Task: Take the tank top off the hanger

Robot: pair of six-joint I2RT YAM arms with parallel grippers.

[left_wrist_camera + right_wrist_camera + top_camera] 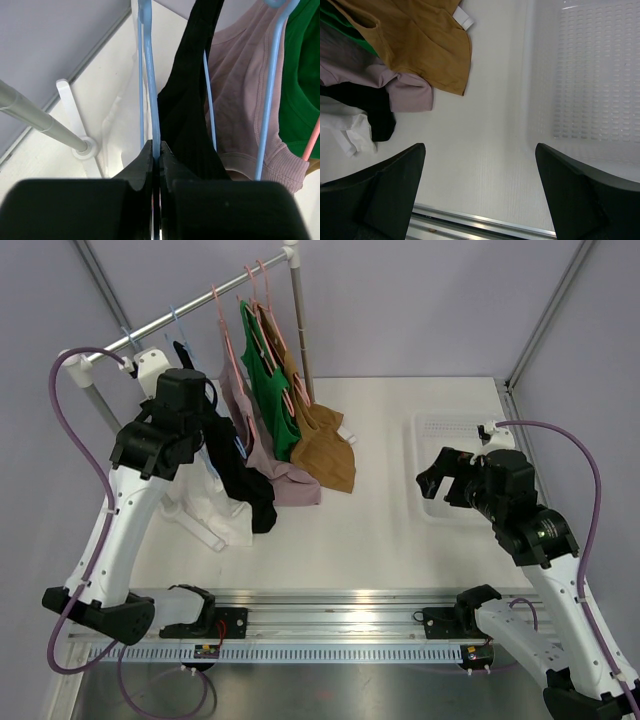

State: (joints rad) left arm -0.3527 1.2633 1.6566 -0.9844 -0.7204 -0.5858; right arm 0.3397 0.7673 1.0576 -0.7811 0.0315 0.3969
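Several tank tops hang from a rail (190,302): a white one (205,508), a black one (243,475), a mauve one (275,465), a green one (268,380) and a brown one (322,445). My left gripper (159,146) is up among them (210,438), shut on the thin bar of a light blue hanger (150,75). The black tank top (187,115) hangs right against that bar, and the mauve one (245,85) is on a pink hanger. My right gripper (480,146) hangs open over bare table, nothing between its fingers.
A white perforated basket (590,75) sits at the right of the table (440,430), just beyond my right gripper (435,485). The rack's white post foot (85,147) stands on the table near the left gripper. A metal rail (330,625) runs along the near edge.
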